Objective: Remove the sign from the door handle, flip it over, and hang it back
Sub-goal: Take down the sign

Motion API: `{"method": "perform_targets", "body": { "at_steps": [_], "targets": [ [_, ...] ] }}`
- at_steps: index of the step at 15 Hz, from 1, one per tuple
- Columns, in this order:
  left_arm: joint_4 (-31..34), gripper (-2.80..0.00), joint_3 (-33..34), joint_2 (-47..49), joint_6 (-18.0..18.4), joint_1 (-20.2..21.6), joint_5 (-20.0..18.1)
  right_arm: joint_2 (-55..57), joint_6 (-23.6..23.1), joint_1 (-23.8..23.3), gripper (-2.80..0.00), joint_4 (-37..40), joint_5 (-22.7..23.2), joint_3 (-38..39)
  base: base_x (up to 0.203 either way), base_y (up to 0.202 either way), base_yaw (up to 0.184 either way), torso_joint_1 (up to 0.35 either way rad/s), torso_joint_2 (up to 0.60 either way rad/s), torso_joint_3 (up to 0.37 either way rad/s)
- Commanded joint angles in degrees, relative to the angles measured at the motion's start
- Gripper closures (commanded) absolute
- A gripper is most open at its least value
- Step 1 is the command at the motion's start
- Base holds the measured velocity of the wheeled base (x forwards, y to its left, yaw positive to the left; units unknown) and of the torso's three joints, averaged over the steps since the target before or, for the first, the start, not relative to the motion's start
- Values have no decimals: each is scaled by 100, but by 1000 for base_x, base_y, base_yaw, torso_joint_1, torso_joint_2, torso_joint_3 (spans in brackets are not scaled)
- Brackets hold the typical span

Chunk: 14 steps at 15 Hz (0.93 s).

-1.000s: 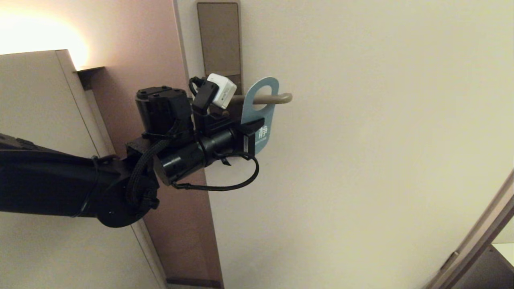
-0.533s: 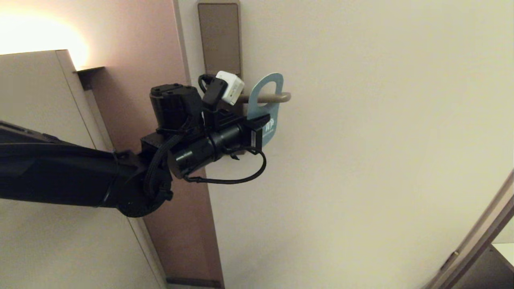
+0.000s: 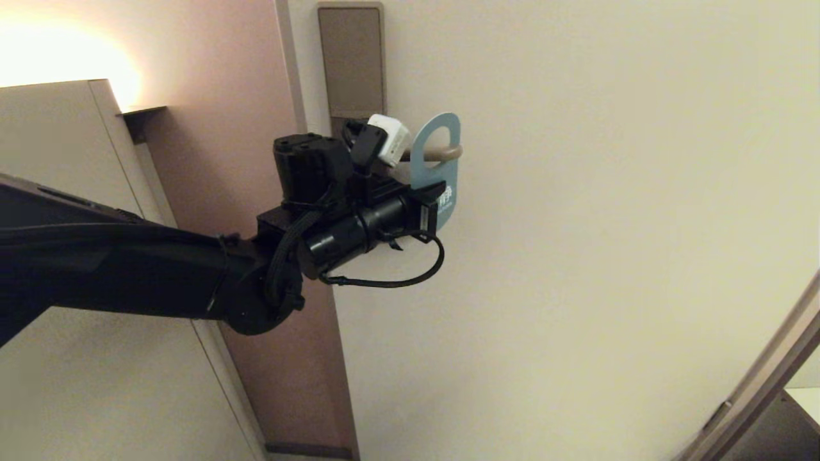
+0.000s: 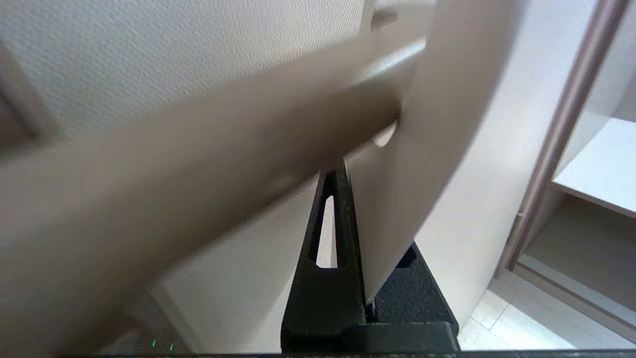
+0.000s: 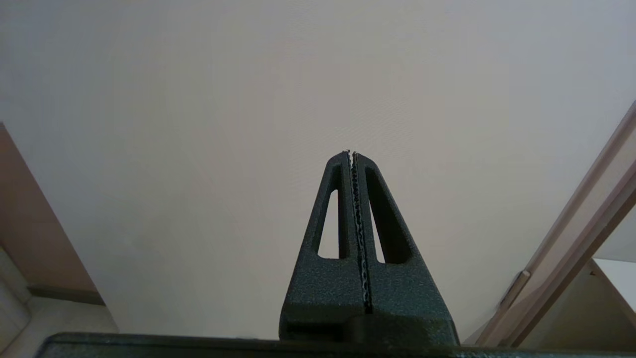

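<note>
door (image 3: 576,224): cream, fills most of the head view, with a pink-brown wall strip beside it on the robot's left. lock plate (image 3: 352,57): tall, brown, fixed near the door's edge. left arm: extends in from the left of the head view to the handle area. left tool (image 3: 434,206): pressed together on the lower part of the sign, one finger on each face; the left wrist view confirms the sign's edge is pinched between the fingers (image 4: 325,258). the sign (image 3: 439,169): teal-blue face towards the head camera, oval hole threaded over the lever near its free end, hanging slightly tilted. the door handle (image 3: 442,153): slim beige lever, horizontal, its rounded tip just past the sign's hole. right tool (image 5: 354,219): fingers pressed together on nothing, facing bare wall, out of the head view, judged parked. progress assessment: the sign is on the lever with the blue side out; the pictures alone do not settle whether this is removal or re-hanging. if removal, it has to slide off the tip, be turned over, and be rehung. if re-hanging, only seating and release remain.
</note>
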Motion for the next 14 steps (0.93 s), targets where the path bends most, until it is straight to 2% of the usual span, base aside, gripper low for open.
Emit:
{"method": "perform_targets", "body": {
  "at_steps": [1,5,8,12,14],
  "targets": [
    [30,0,-47,75,3,-52,131,5,-7,-1,0,-4,3,0,0,0,0,0,0,0],
    [157,0,-48,48,11,-105,560,5,-6,-1,0,-4,3,0,0,0,0,0,0,0],
    [174,0,-85,31,11,-176,674,5,-5,-1,0,-4,3,0,0,0,0,0,0,0],
    [624,0,-351,31,36,-364,1134,5,-7,-1,0,-4,3,0,0,0,0,0,0,0],
    [687,0,-381,66,266,-429,1272,5,-7,1,0,-4,3,0,0,0,0,0,0,0]
  ]
}}
